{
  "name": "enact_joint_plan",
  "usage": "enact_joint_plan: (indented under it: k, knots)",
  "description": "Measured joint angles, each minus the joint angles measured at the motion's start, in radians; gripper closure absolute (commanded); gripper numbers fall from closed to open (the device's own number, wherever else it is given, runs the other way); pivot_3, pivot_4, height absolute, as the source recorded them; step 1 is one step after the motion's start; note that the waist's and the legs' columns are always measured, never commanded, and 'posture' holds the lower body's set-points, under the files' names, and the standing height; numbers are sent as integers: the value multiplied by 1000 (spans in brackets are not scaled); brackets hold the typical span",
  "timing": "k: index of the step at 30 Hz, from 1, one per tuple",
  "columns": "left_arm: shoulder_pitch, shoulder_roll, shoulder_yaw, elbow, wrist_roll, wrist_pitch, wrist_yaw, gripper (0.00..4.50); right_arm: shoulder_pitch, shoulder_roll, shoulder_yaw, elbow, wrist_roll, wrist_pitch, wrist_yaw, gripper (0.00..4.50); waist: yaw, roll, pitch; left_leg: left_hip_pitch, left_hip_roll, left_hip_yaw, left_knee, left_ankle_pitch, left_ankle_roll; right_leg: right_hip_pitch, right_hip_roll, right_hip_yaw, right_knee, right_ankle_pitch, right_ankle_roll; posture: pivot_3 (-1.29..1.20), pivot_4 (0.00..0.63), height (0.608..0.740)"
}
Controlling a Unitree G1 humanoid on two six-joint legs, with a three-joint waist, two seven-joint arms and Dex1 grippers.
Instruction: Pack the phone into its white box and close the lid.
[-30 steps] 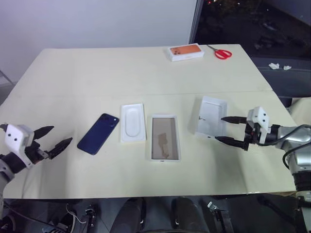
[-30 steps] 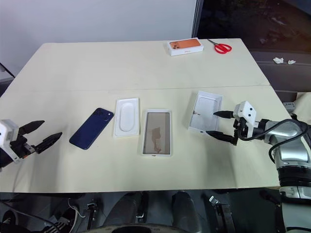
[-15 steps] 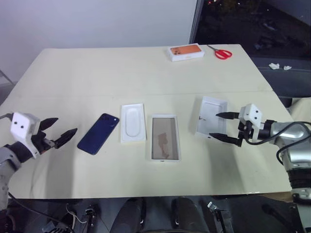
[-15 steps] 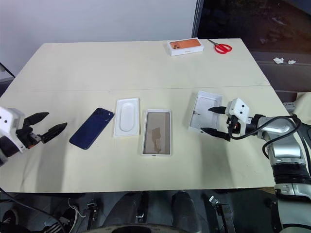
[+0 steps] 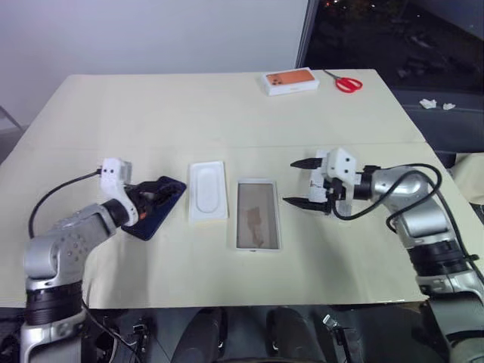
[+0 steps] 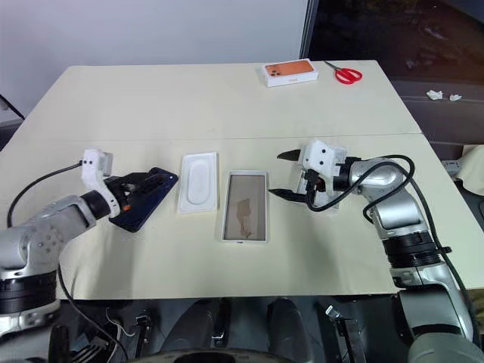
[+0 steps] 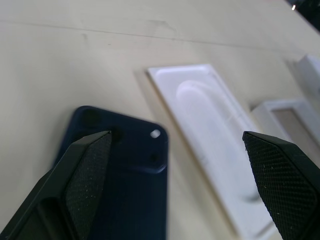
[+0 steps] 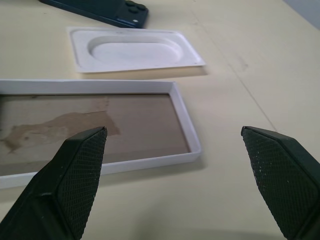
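The dark navy phone (image 5: 159, 210) lies back up on the table, left of centre. My left gripper (image 5: 149, 194) hovers open over its camera end; in the left wrist view one finger (image 7: 75, 185) overlaps the phone (image 7: 120, 175), and contact cannot be told. The white box (image 5: 257, 214), open with a greyish-tan inside, lies at the middle. My right gripper (image 5: 293, 182) stands open just right of the box, nothing between its fingers. The lid (image 5: 315, 185) lies inside up behind that gripper, mostly covered by it.
A thin white insert (image 5: 206, 190) with an oval recess lies between the phone and the box. An orange-printed box (image 5: 290, 80) and red scissors (image 5: 346, 82) sit at the table's far edge. A seam (image 5: 227, 145) runs across the table.
Both arms swung inward. The left gripper came from the table's left edge to over the phone. The right gripper crossed from right of the lid to beside the white box.
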Motion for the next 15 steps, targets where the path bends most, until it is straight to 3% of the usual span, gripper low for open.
enact_joint_plan:
  k: [4,15]
  knots:
    - [-30,-70,27,21,-92,133,66,99,-4,11,0,15,-9,-12,-9,0,-3,0,0,0,0,0,0,2,-3,-1,1,1,1,0,0,0,150,740]
    - [-78,-100,50,71,-189,325,133,99,-6,26,0,44,-29,-40,-9,0,-1,0,0,0,0,0,0,4,-6,-1,1,1,2,0,0,0,150,740]
